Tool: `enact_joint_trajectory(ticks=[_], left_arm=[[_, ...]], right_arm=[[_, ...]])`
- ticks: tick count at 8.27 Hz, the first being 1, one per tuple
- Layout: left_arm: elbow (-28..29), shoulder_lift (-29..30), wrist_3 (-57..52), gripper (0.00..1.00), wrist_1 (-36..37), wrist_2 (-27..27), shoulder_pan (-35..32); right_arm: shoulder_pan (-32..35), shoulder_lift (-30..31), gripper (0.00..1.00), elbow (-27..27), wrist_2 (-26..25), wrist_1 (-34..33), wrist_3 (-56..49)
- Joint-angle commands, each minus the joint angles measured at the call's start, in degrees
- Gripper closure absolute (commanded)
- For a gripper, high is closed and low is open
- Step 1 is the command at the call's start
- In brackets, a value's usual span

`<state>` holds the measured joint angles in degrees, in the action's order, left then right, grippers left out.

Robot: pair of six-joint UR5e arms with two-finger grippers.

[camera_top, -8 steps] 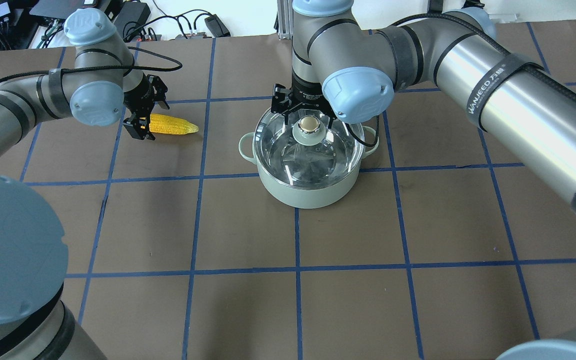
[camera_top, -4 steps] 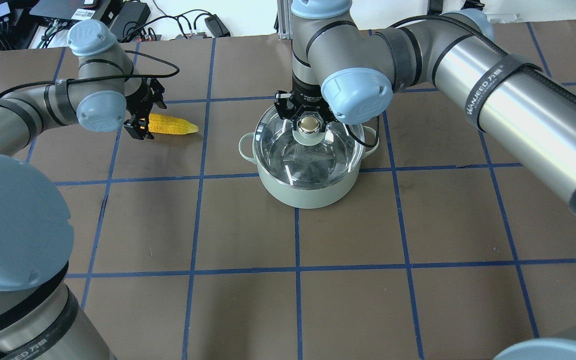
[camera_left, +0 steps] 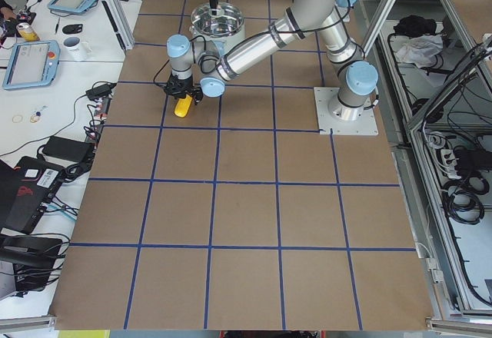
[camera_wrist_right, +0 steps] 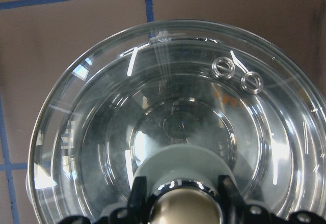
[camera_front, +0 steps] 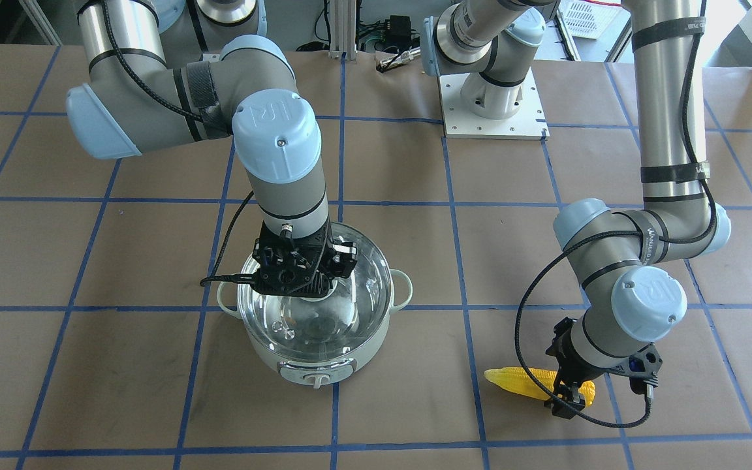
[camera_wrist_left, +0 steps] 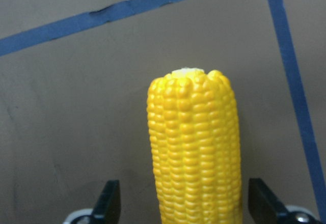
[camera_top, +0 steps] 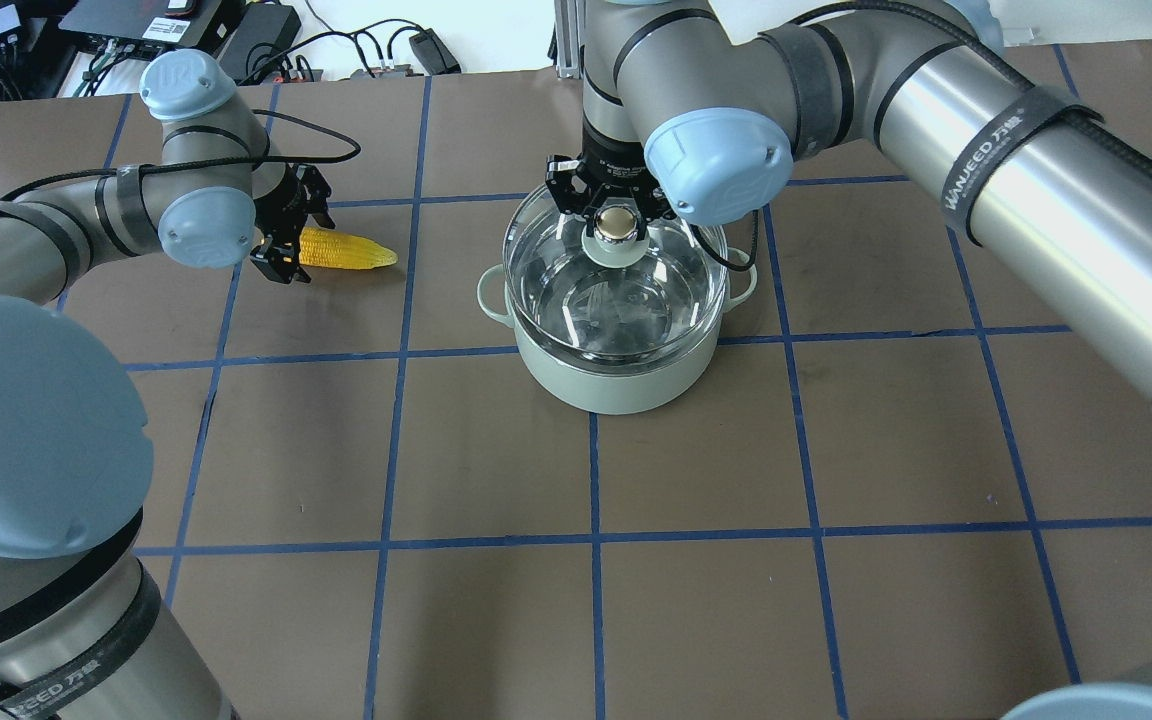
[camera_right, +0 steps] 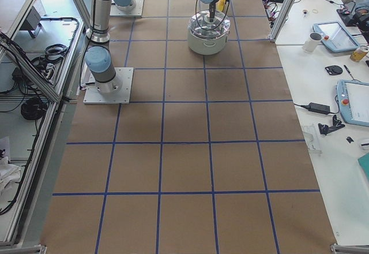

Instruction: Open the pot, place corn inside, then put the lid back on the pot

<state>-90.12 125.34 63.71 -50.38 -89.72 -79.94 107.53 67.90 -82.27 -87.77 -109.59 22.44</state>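
The pale mint-green pot [camera_top: 616,385] stands mid-table, its control knob [camera_front: 314,378] facing away from the robot. My right gripper [camera_top: 617,205] is shut on the beige-gold knob [camera_top: 617,224] of the clear glass lid [camera_top: 576,290] and holds the lid slightly above the pot's rim. In the right wrist view the lid [camera_wrist_right: 178,107] fills the frame. The yellow corn [camera_top: 351,250] lies on the table to the pot's left. My left gripper [camera_top: 286,240] is open, its fingers on either side of the corn's thick end [camera_wrist_left: 196,147] with gaps on both sides.
The brown table [camera_top: 496,600] is marked with a blue tape grid. Cables and electronics [camera_top: 266,40] lie beyond its far edge. The right arm's base plate [camera_front: 493,111] sits at the robot side. A desk with tablets and a mug stands along the table's far edge.
My right gripper has shut on the lid's knob and raised the lid off the pot's rim. My left gripper has settled lower around the corn's thick end. The corn has not moved.
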Motion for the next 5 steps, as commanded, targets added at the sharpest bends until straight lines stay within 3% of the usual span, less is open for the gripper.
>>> enact_joint_trajectory(ticks=[1,2,5], left_arm=[[0.1,0.5,-0.3,0.95,0.2,0.5,0.3],[0.2,0.3,-0.3,1.00,0.2,0.7,0.3],[0.0,-5.7,5.3,1.00,-0.2,0.0,0.2]], right_arm=[[-1.9,2.9,0.73,1.9,-0.6,4.1,-4.2],[-5.0,4.6,0.75,1.7,-1.2,7.2,-8.4],[-16.3,9.3,0.80,0.5,-1.2,14.5,-25.7]])
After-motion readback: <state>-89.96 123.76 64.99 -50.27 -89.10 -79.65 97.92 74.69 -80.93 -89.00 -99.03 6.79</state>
